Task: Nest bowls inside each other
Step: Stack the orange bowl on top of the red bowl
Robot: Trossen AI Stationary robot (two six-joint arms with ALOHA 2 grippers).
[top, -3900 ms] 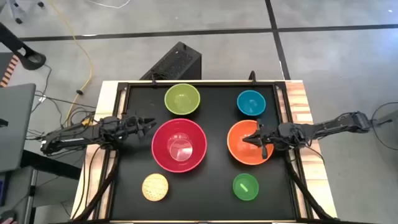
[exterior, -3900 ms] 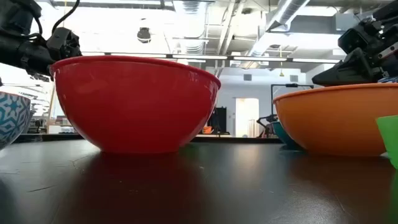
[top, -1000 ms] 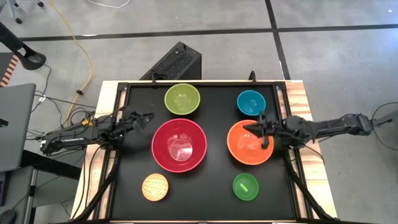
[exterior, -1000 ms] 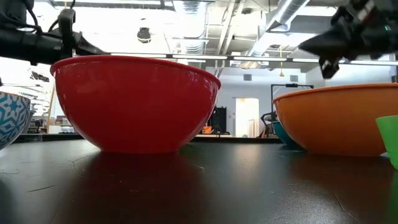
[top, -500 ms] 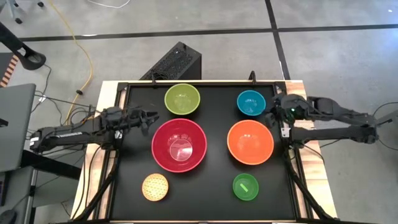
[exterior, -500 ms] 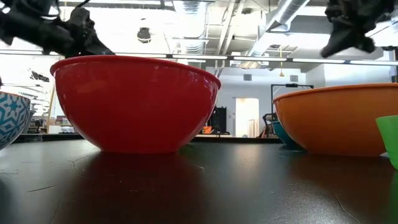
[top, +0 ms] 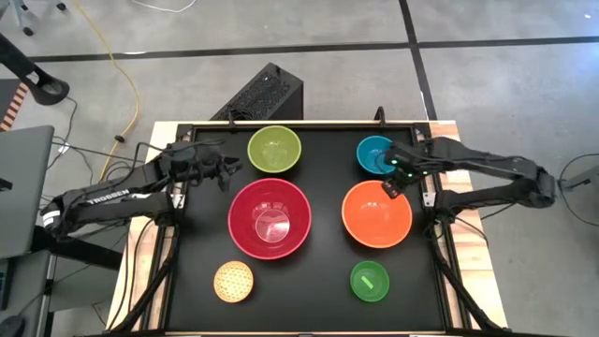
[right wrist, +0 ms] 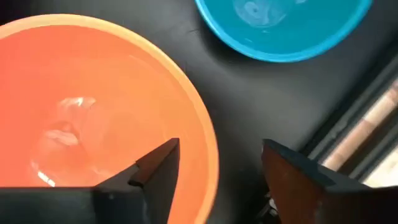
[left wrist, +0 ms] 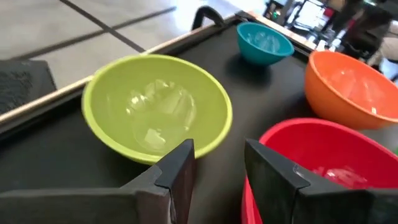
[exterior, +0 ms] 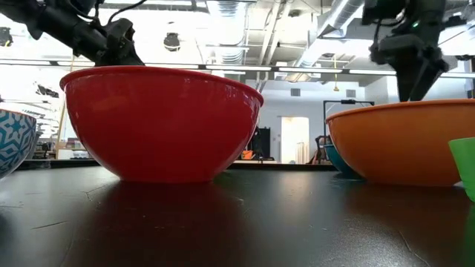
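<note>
— Bowls, six of them, all apart on the black desk (top: 318, 281), none inside another. Two arms, one gripper each.

— Go through them.

— The big pink-red bowl (top: 270, 217) sits mid-desk, the largest, glossy, with a pale reflection in its bottom. The orange bowl (top: 376, 214) is just to its right, next in size. At the far edge are the lime-yellow bowl (top: 274, 149) and the smaller teal blue bowl (top: 377, 153). At the near edge, the small pale yellow bowl (top: 233, 281) with a patterned face, and the small bright green bowl (top: 369, 281). All upright, all empty.

— And the arms?

— The left arm reaches in from the left side, bent at the elbow. The left gripper (top: 227, 171) hangs to the left of the lime-yellow bowl and the pink-red one, above the desk, holding nothing; its fingers (left wrist: 177, 171) stand a little apart, pointing at the lime-yellow bowl's near rim.

— The right?

— It stretches in from the right. The right gripper (top: 393, 181) is over the far rim of the orange bowl, between it and the teal one, tipped downward. Jaws wide, one finger (right wrist: 158, 168) over the orange rim, the other over bare desk. It grips nothing.
</note>
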